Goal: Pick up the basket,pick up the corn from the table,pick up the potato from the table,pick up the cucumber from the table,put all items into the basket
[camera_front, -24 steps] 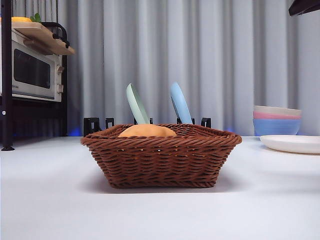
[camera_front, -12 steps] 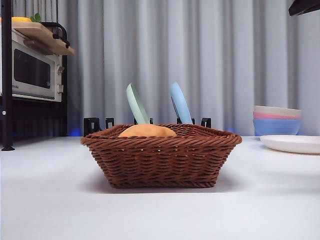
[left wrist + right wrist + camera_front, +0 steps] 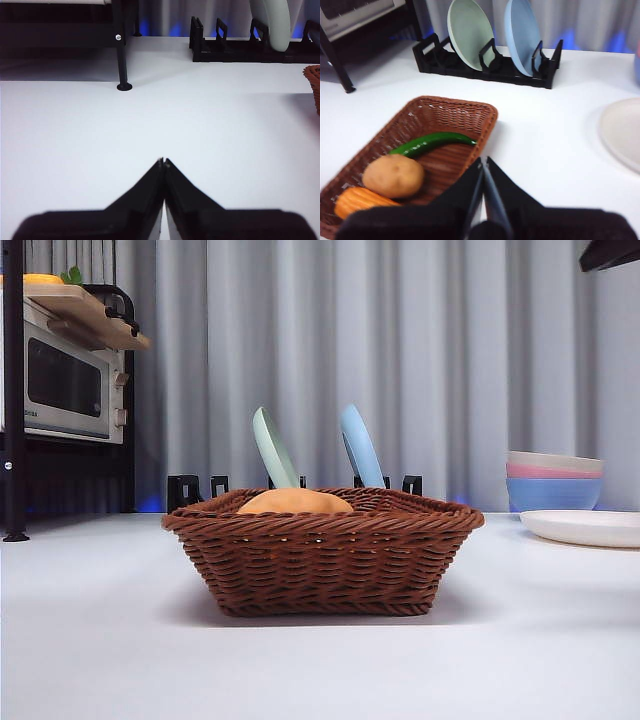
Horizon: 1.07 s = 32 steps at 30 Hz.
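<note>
The brown woven wicker basket (image 3: 427,145) lies just beyond the empty, closed right gripper (image 3: 483,165), holding the smooth tan potato (image 3: 393,175), bumpy orange corn (image 3: 360,201) and glossy green cucumber (image 3: 431,143). The basket looks light and stiff; its braided rim seems the best hold. The left gripper (image 3: 163,162), also closed and empty, has only the basket's edge off to one side.

A mock kitchen set up on a plain white bench (image 3: 100,640).

A toaster oven (image 3: 62,385) sits on a dark shelf frame under a wooden board (image 3: 85,310), and a black plate rack (image 3: 485,62) holding a green plate (image 3: 470,32) and a blue plate (image 3: 522,35) stands beyond the right pincer (image 3: 483,165). Stacked pastel bowls (image 3: 553,480) and a white plate (image 3: 585,527) rest at the side. Grey curtains (image 3: 400,360) close off the whole backdrop, giving it a staged, lab-like look.
</note>
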Motion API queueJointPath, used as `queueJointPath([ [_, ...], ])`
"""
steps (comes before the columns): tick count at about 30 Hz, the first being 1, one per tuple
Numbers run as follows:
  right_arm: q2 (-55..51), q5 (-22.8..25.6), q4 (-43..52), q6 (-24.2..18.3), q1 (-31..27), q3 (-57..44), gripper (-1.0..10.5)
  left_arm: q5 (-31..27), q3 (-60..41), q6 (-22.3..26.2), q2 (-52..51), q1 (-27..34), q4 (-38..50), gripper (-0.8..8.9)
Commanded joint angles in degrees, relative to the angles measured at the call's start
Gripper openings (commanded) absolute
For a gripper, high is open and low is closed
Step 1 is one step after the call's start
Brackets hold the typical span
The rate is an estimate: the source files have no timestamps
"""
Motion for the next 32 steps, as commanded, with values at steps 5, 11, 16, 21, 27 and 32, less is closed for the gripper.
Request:
queueJointPath([
  [5,-8.00,-5.38,0.74,-3.61,-10.75,-6.99,0.0,-0.11,-0.76,-0.52,-0.15,0.15,0.04,-0.03],
  [11,-17.64,-8.59,7.41,-3.39,-20.24,-18.88,0.0,-0.09,-0.76,-0.52,-0.15,0.15,0.04,-0.03],
  [16,-24.26,-9.88,12.76,-3.02,-22.29,-27.80,0.0,-0.09,-0.76,-0.52,-0.15,0.15,0.04,-0.03],
  [21,-29.29,-9.88,13.20,-2.54,-22.29,-34.47,0.0,-0.11,-0.76,-0.52,-0.15,0.15,0.04,-0.03],
  [27,-33.38,-9.90,8.72,-0.96,-22.27,-35.71,0.0,-0.13,-0.76,-0.52,-0.15,0.15,0.04,-0.03],
  [32,-33.35,-9.44,8.72,-0.02,-22.27,-35.71,0.0,-0.11,-0.76,-0.52,-0.15,0.15,0.04,-0.03],
])
